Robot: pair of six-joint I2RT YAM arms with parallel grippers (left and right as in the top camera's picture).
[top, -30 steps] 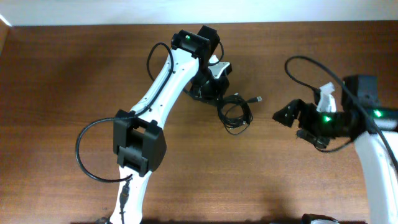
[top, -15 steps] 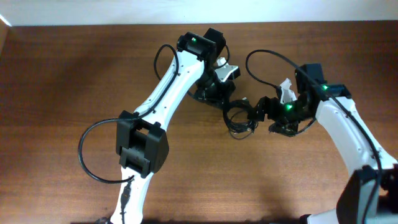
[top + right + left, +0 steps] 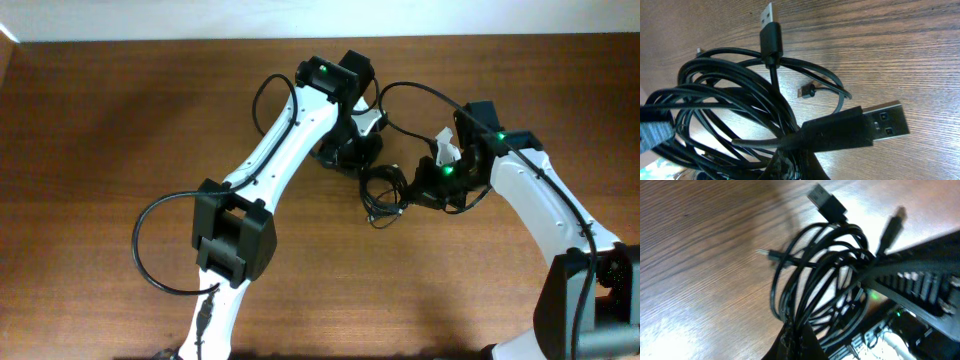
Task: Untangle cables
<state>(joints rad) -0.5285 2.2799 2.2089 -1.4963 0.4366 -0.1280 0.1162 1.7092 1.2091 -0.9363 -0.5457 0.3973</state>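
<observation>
The cables are a tangled coil of thin black cords held above the wooden table between the two arms. My left gripper is shut on the coil's far left side. In the left wrist view the cables fan out from the shut fingertips, and a USB plug sticks out on top. My right gripper is shut on the coil's right side. In the right wrist view the cables bunch at the jaws of the right gripper, under a large USB plug.
Thick black wiring loops run along both arms, one arching over the coil. The left arm's base section lies over the table's near side, left of the middle. A pale wall edge borders the table's far side.
The right arm swung in from the right edge to the coil, and its gripper went from open to shut on the cables. The left gripper shifted slightly right, still holding the coil.
</observation>
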